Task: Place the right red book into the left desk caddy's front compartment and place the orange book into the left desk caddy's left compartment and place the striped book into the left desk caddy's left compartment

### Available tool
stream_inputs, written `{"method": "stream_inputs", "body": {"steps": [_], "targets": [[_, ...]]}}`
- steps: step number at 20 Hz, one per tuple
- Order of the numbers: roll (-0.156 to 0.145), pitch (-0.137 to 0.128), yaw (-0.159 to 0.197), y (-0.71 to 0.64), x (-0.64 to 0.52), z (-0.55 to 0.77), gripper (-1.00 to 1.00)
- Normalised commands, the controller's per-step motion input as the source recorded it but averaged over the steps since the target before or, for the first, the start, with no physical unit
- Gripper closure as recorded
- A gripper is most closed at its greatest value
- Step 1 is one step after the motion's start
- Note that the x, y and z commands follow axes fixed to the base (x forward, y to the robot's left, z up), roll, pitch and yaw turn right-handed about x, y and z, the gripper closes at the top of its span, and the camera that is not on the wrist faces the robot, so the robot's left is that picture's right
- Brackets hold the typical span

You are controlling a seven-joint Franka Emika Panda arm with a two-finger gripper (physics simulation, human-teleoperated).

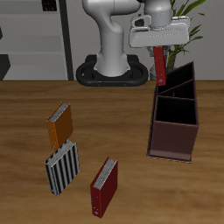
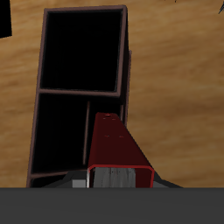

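Above the left desk caddy (image 1: 174, 122), at its twelve o'clock end, the gripper (image 1: 159, 54) clamps a red book (image 1: 159, 66) upright.

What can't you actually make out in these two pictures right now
- The red book: exterior view, its upper end hidden by the gripper; jaws not visible.
- The left desk caddy: wrist view, one end cut off by the gripper body.
- Caddy compartment floors: both views, black lining shows nothing.
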Motion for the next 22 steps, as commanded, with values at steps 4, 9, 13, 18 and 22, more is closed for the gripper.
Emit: {"method": "stream_inputs", "body": {"steps": [4,9,13,18,22], "targets": [[0.012,0.089,-0.001,-0.11,0.18,-0.05,1.0],[0.008,0.038,-0.005,0.0,0.16,-0.05,1.0],[0.021,-0.048,0.052,0.15,0.02,0.0,1.0],[0.012,0.017,-0.001,0.05,0.07,-0.03,1.0],[0.014,0.02,-0.006,0.04,0.03,-0.06,1.0]]}}
